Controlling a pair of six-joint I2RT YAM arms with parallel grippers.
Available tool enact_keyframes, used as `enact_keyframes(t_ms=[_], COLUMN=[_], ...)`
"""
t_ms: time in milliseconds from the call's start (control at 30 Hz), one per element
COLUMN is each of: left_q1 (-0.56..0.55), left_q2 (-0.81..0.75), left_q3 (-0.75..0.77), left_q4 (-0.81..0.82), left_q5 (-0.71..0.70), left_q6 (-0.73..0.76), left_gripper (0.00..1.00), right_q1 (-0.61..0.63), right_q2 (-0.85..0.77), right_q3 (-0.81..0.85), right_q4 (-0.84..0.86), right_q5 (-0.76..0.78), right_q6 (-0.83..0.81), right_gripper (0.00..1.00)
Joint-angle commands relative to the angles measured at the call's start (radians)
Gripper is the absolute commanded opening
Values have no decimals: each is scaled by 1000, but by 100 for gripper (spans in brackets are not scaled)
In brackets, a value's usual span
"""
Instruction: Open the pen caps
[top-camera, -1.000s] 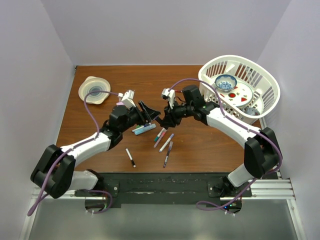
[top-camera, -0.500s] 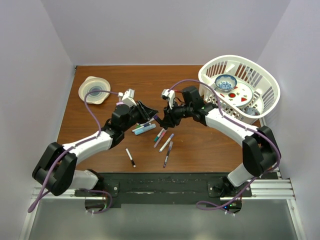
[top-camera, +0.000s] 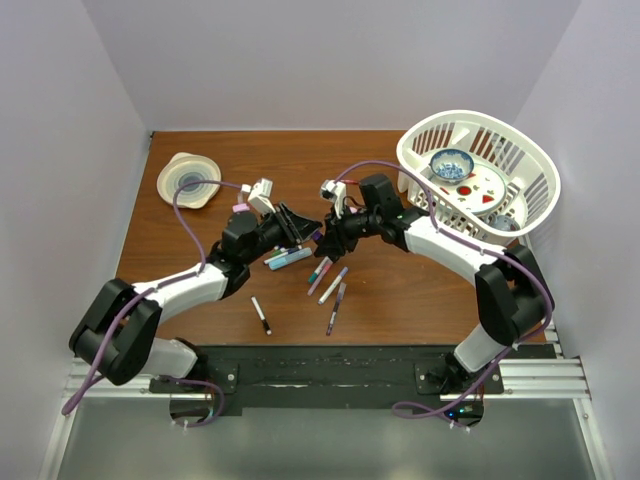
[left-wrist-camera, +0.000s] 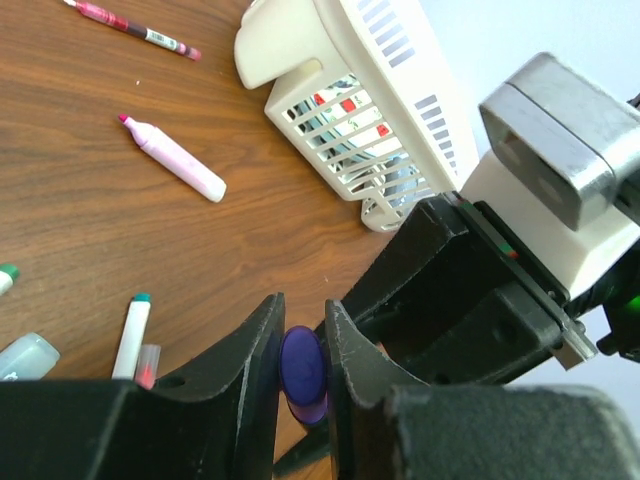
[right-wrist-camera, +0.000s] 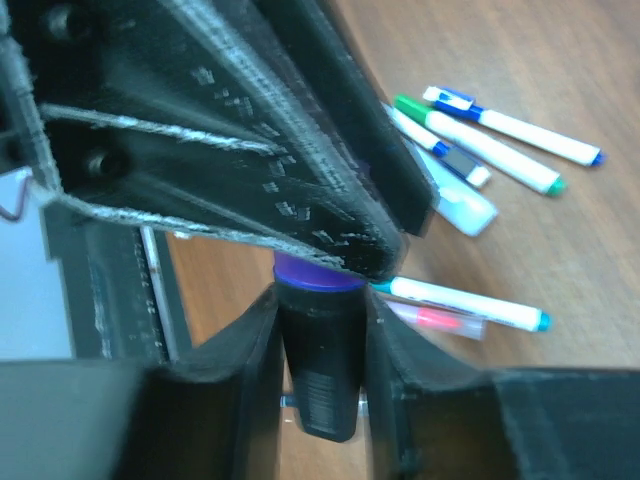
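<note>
My left gripper is closed on the purple cap. Both fingers press against its sides, and the cap's rounded end faces the wrist camera.

My right gripper is clamped on the dark barrel of the same pen, one finger on each side. In the right wrist view the cap's purple edge sits directly on the barrel's upper end, tucked under the left fingers. I cannot tell whether a gap has opened at that joint.

The two grippers meet tip to tip above the table, near its centre, with the pen held between them, clear of the wood.

Below them on the table:
- A teal highlighter lies just beside the left gripper.
- Three slim pens lie near it, toward the bases.
- A black-ended pen lies apart, nearer the bases.
- A pink highlighter lies flat with its pink tip bare, near the basket.

The basket stands at the far right corner. A round tub stands at the far left.
</note>
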Motion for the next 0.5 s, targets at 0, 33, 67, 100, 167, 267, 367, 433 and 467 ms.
enact_keyframes(t_ms=[0, 33, 67, 100, 167, 267, 367, 433, 467], left_q1=[-2, -2, -2, -4, -11, -22, -28, -30, -31], left_q2=[-6, -4, -3, 0, 2, 11, 19, 22, 25], left_q3=[13, 16, 22, 26, 24, 21, 27, 33, 36], left_q4=[88, 80, 71, 48, 28, 19, 24, 24, 22], left_q5=[19, 22, 26, 25, 14, 8, 8, 6, 6], left_q6=[-10, -9, -6, -4, -6, -9, -12, -10, -10], left_gripper=[0, 0, 3, 28, 52, 58, 56, 54, 52], right_q1=[-3, -3, -3, -3, -1, -1, -3, -3, -1], right_q2=[1, -2, -10, -14, -23, -22, -20, -22, -23], right_q3=[-1, 1, 1, -1, -7, -10, -12, -12, -12], right_q4=[40, 40, 40, 46, 54, 62, 60, 62, 63], right_q5=[4, 9, 20, 26, 34, 43, 41, 38, 38], right_q6=[24, 27, 27, 27, 56, 59, 61, 63, 63], right_gripper=[0, 0, 0, 0, 0, 0, 0, 0, 0])
